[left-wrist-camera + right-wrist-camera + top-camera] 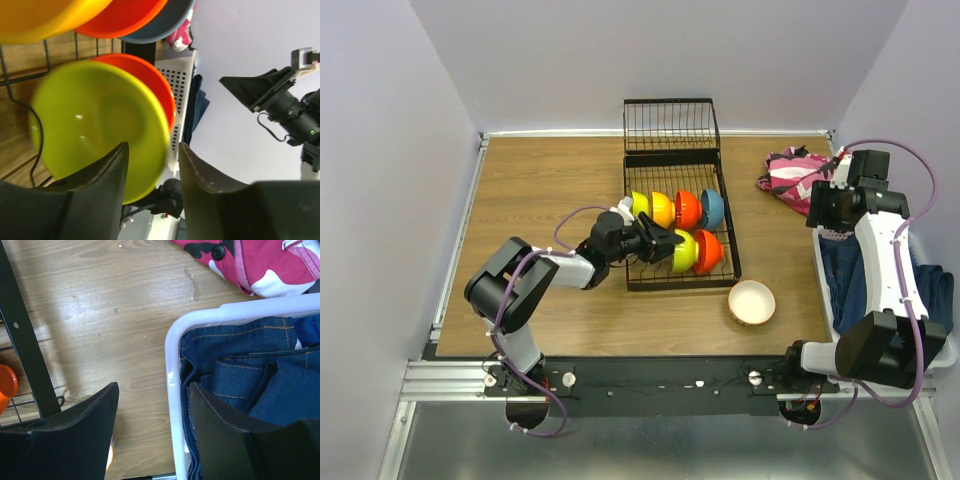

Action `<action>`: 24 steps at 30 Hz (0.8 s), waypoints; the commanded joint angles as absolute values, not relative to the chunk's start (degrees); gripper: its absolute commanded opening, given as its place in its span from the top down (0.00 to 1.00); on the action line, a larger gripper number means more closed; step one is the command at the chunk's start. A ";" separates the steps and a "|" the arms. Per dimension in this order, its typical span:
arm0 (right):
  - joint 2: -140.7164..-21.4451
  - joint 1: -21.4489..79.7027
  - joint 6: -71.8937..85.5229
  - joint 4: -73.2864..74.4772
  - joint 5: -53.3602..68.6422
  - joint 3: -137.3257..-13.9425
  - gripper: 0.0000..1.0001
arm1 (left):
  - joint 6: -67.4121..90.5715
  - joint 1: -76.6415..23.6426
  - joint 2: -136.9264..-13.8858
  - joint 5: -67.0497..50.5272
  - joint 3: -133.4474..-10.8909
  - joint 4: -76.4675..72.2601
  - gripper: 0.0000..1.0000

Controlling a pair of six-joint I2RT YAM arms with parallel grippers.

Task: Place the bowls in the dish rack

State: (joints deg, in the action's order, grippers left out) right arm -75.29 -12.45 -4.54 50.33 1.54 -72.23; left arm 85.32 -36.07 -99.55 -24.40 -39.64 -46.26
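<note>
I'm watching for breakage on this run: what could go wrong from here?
The left gripper stands open astride the rim of the lime green bowl; withdrawing could snag it and knock it into the red-orange bowl behind. The white bowl sits near the table edge, where an arm could bump it.

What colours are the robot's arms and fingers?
Both arms are mostly black with pale grey-white tube parts: the left arm and the right arm. A thin purple cable loops along each one. The fingers are plain black and wedge-shaped, with no markings showing.
</note>
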 commanded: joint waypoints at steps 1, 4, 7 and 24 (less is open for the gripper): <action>-74.18 -12.83 -4.31 49.31 1.23 -72.60 0.33 | 82.45 -35.25 -95.28 -23.20 -38.50 -42.89 0.43; -74.09 -12.83 -4.31 49.48 1.41 -73.21 0.33 | 80.08 -34.63 -92.48 -22.59 -38.06 -40.09 0.38; -73.74 -12.75 -4.13 49.48 1.67 -73.56 0.33 | 76.91 -34.10 -89.23 -21.01 -36.83 -36.13 0.34; -69.61 -12.83 -3.25 49.13 2.20 -74.35 0.33 | 32.54 -34.35 -69.53 -30.22 -41.30 -11.43 0.34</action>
